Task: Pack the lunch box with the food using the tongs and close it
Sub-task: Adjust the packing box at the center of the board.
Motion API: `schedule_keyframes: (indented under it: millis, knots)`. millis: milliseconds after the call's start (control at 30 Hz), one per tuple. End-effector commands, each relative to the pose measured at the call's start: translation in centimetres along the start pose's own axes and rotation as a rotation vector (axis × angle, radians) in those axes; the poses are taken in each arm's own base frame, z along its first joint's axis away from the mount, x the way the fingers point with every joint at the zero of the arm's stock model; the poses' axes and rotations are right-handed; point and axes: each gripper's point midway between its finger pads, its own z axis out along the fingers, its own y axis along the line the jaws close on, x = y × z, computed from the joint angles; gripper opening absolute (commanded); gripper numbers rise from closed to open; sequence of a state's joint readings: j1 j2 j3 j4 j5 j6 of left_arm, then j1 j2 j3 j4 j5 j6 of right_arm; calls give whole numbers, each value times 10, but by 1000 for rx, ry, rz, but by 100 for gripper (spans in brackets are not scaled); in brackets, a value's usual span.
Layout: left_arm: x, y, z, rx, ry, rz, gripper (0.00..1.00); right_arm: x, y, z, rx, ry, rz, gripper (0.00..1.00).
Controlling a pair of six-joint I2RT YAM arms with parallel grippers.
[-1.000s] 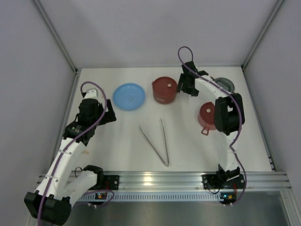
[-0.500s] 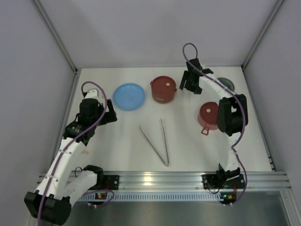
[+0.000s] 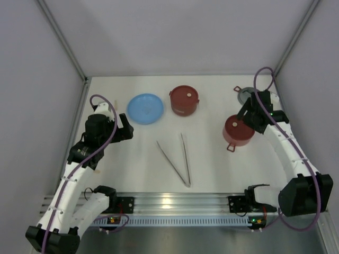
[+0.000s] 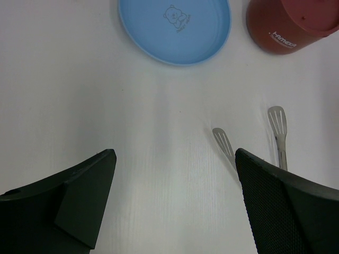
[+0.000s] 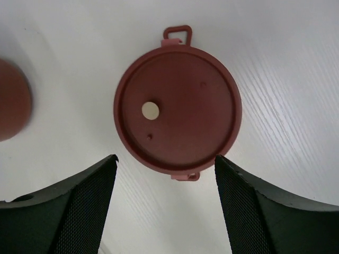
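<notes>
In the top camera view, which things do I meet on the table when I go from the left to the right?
blue plate → middle dark-red bowl → right dark-red bowl. The tongs and grey cover overlap these, so both are left out.

The white table carries a light-blue plate upper left of centre, with a lidded dark-red bowl just beside it. Silver tongs lie mid-frame. A second lidded bowl and a grey cover sit at right.

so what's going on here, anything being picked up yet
Nothing is held yet. The right gripper hovers open over a lidded dark-red bowl on the right side, and the left gripper hangs open near the blue plate. The tongs lie untouched in the middle, with a second lidded bowl behind them.
</notes>
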State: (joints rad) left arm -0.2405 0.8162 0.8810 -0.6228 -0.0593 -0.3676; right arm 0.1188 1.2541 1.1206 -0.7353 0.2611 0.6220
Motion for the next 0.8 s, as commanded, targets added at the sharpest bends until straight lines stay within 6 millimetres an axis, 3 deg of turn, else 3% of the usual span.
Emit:
schedule_keyframes:
  millis: [0,33,233,267,533,633,700,767]
  knots:
    - [-14,-10,-3,54,-64,-2,99,32,-39,8,112,90,32,73]
    - [-14,-10,-3,58,-64,-1,99,39,-48,10,125,99,46,73]
    - [-14,-14,-2,77,-60,1,99,44,-60,31,158,104,79,73]
    - [-14,-15,-2,78,-62,0,99,40,-72,36,194,103,104,73]
    - [-14,-14,-2,76,-61,-1,99,51,-79,70,220,185,39,68]
    - [-14,-14,-2,76,-61,1,99,66,-74,76,177,232,35,58]
    - [-14,-14,-1,73,-57,1,99,81,-69,74,124,256,51,43]
    - [-14,-14,0,71,-56,1,99,90,-58,73,65,265,65,35]
